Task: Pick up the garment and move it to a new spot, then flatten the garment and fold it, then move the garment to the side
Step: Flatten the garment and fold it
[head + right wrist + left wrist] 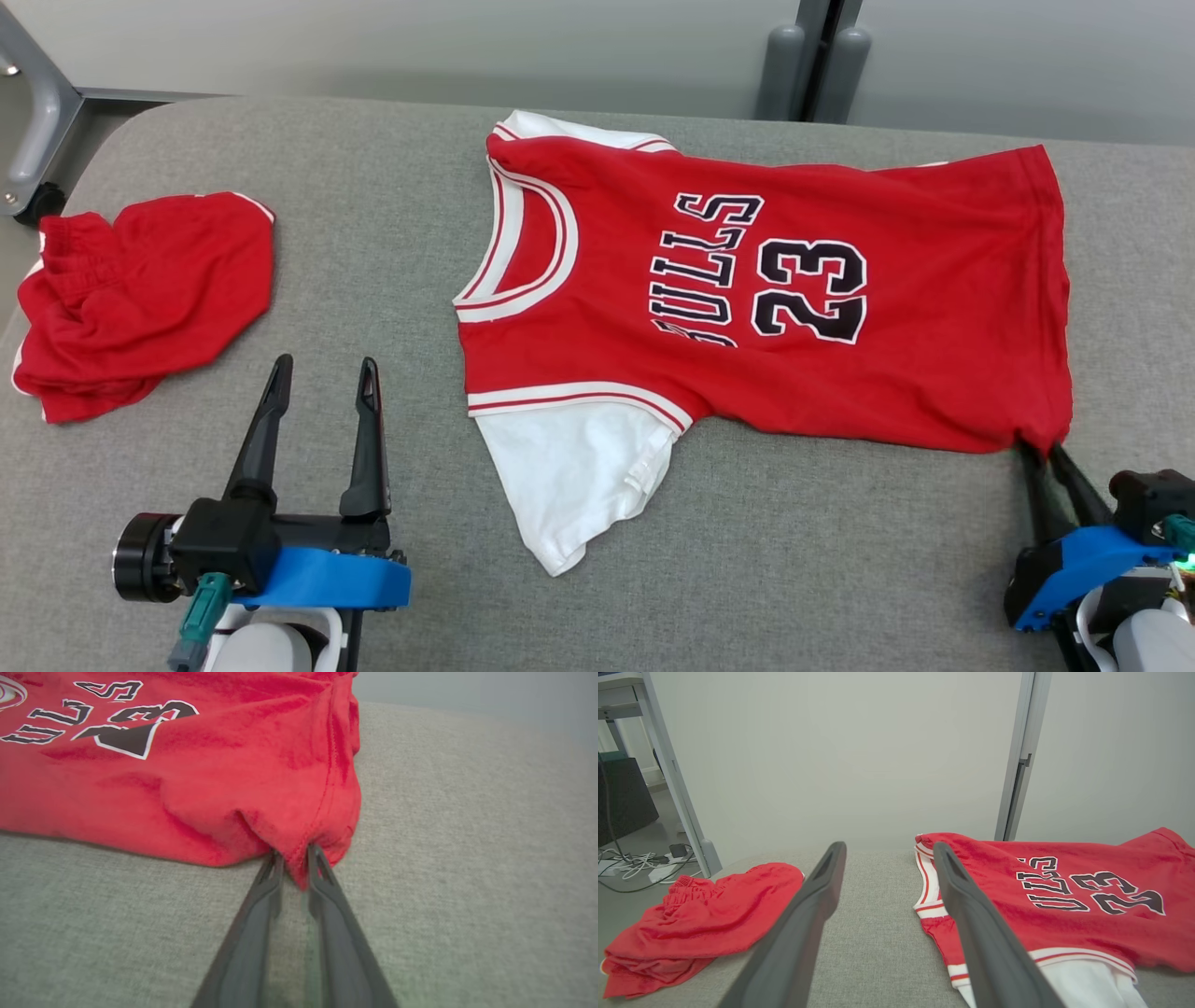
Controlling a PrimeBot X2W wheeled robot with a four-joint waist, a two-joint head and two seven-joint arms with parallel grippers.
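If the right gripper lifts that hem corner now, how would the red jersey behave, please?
Probably floppy: the red jersey bunches where the right gripper pinches its hem. Likely light, being thin cloth. Its rest would probably drag across the grey surface.

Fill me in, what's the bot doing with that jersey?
The right gripper is pinching the near hem corner of the red jersey, which lies spread on the grey table with its collar toward the robot's left. The left gripper is open and empty, pointing at the gap between the jersey and the red shorts. No fold made yet.
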